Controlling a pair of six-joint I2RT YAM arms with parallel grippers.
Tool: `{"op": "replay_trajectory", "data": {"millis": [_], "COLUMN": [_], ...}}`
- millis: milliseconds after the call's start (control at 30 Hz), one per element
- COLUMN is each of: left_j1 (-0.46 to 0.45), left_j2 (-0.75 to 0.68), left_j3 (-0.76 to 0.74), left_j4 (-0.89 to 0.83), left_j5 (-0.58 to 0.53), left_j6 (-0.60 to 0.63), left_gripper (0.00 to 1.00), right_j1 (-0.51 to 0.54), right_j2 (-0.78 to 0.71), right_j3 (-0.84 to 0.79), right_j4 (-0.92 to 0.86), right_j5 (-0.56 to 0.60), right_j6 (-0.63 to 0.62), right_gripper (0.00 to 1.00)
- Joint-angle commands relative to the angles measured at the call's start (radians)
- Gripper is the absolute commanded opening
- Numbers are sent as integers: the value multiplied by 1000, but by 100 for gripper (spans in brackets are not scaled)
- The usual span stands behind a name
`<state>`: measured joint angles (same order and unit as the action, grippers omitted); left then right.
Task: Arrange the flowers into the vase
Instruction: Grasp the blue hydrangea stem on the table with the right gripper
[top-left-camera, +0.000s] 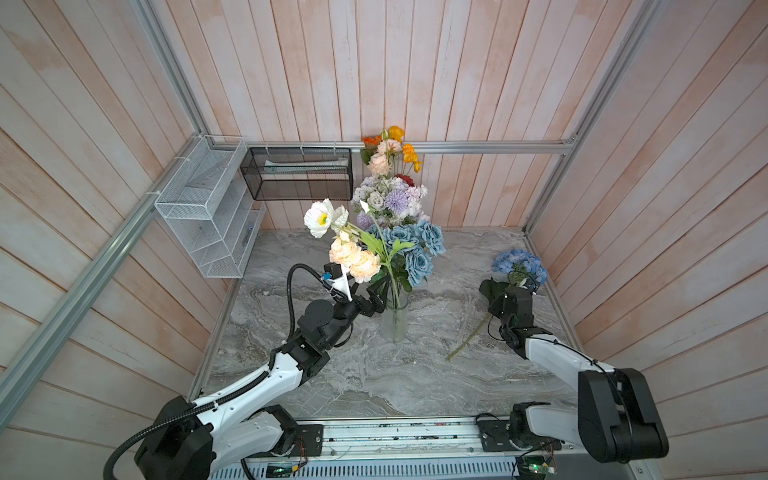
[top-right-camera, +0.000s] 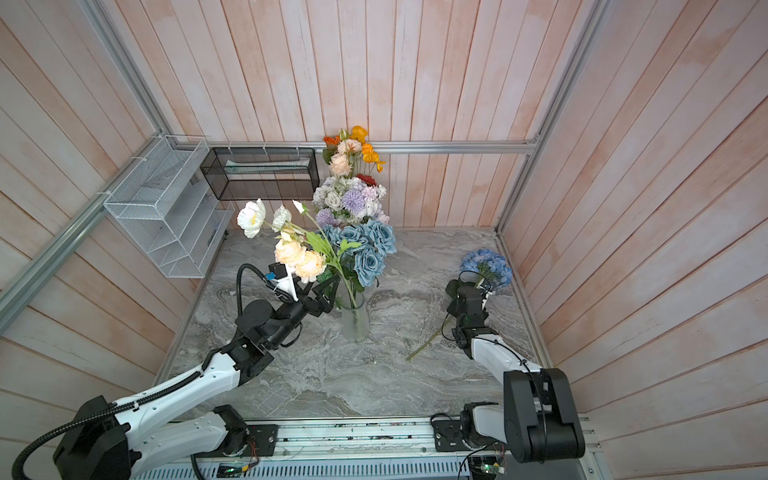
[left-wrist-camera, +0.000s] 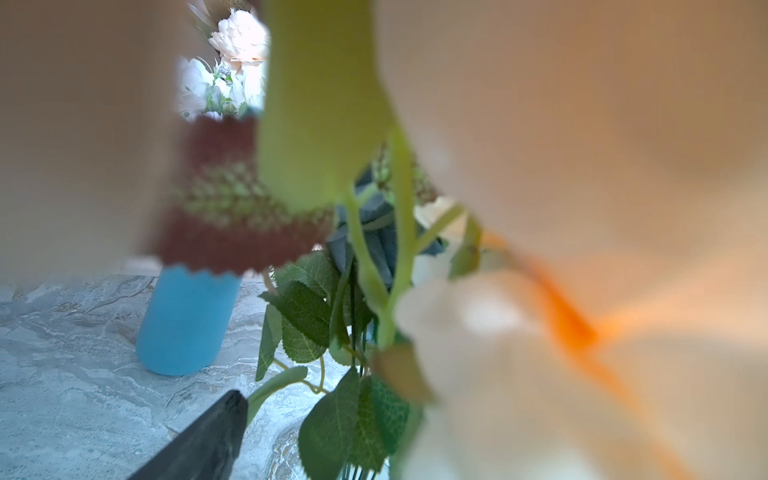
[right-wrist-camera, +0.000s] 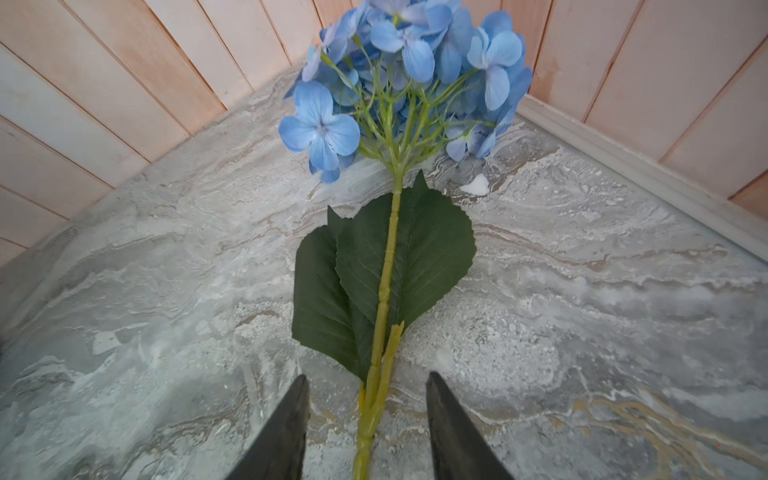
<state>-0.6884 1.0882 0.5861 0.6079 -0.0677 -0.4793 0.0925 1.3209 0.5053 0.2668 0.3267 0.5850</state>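
Straddling the hydrangea stem (right-wrist-camera: 384, 291), right tool (right-wrist-camera: 368, 376) gapes, seen only wrist-side.

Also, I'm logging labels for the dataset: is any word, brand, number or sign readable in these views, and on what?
No text can be read in any view.
Pale box in the black mesh basket: greenish marks, too blurred to read.
Circuit board by the front rail: any print is too small to read.

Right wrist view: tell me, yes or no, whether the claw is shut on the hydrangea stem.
No: the right claw stands open astride the hydrangea stem, marble tabletop showing in both gaps.
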Motion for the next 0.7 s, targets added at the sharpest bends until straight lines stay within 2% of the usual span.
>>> {"op": "replay_trajectory", "data": {"millis": [0, 433, 667], "left_j1": [5, 5, 4], "left_j2": [-11, -17, -27], "left_j3": [-11, -15, -14], "left_j4": [29, 20, 12], "left_j5": [-7, -7, -11], "left_j6": [-7, -15, -14], "left_gripper": [100, 100, 100], "right_j1": [-8, -40, -49], "right_j2": [52, 235, 322], "right_j3": [42, 87, 145], "right_j4": [-8, 54, 25], "right_j5": [-35, -90, -141], "right_j6": [20, 47, 48], "right_gripper": [46, 45, 43]}}
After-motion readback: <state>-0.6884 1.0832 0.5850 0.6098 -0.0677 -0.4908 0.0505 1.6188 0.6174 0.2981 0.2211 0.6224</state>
